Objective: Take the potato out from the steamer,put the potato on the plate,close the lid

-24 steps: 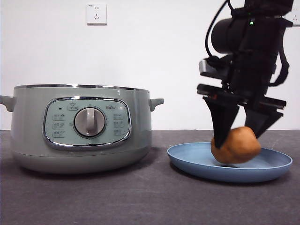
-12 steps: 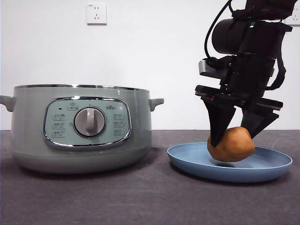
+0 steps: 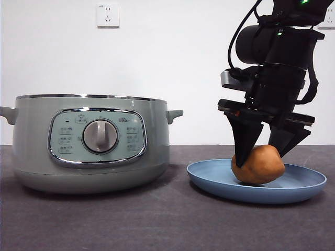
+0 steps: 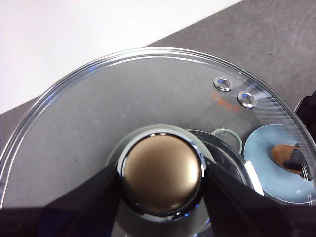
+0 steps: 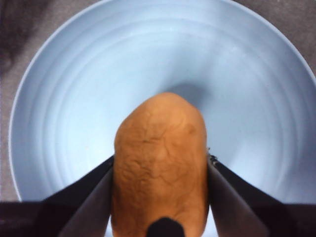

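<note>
Item: lumpy orange-brown matte potato (image 3: 258,164), resting in shallow light-blue plate (image 3: 209,179). Right gripper (image 3: 263,152) jaws flank it, seemingly touching its sides. Left gripper (image 4: 160,190) clamps domed glass lid (image 4: 98,94) by knob. You handle potato as firm, roll-prone; grip mid-flanks.

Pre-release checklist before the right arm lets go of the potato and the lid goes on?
1. potato over the plate, not the rim: ok.
2. Potato resting on the plate: looks seated in the front view, ok.
3. right claw jaws against the potato's sides: shut, not released yet.
4. left claw gripping the lid by its knob: ok.
5. steamer open, rim clear for the lid: ok.
6. Steamer interior empty: cannot tell.
</note>
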You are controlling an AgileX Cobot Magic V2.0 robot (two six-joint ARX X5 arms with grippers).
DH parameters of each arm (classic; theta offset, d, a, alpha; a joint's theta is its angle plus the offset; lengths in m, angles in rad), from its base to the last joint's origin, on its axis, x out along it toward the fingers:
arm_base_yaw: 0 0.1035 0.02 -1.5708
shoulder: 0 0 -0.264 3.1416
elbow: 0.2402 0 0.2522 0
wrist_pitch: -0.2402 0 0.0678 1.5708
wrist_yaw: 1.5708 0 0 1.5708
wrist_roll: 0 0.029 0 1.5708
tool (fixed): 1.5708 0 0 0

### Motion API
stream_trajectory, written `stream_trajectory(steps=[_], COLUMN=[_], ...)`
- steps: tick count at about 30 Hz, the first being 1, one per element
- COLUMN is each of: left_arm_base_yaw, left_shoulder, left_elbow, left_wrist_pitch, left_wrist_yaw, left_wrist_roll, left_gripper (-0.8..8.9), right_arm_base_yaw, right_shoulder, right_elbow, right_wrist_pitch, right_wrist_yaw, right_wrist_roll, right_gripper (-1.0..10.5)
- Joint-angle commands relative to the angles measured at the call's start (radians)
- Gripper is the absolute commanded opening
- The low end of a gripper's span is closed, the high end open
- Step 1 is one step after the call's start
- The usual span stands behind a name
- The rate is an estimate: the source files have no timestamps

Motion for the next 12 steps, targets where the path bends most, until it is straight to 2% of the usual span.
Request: stream_trajectory(steps=[1,8,10,12], left_arm_base_yaw=[0.000,0.000,0.000,0.000], left_shoulder=[-0.005,-0.005,-0.005,-0.005], left_elbow=[0.013,0.013,0.013,0.013], left_wrist_pitch=[-0.049,-0.049,-0.049,-0.049], left_wrist_yaw=[0.005,0.006,0.006,0.006], left_wrist_roll=[0.001,0.001,0.001,0.001], left_gripper=[-0.08,-0.08,-0.08,-0.08], right_arm_base_yaw=[0.001,0.001,0.001,0.001], right_shoulder=[0.026,0.028,0.027,0.027], right_elbow=[-0.008,-0.008,-0.008,-0.008], right_wrist_pitch=[0.000,0.000,-0.004,-0.005], right_wrist_yaw=[0.003,0.002,0.002,0.002], right_wrist_roll=[-0.008,-0.007,-0.007,-0.006], right_gripper=[-0.1,0.1,1.2,3.2])
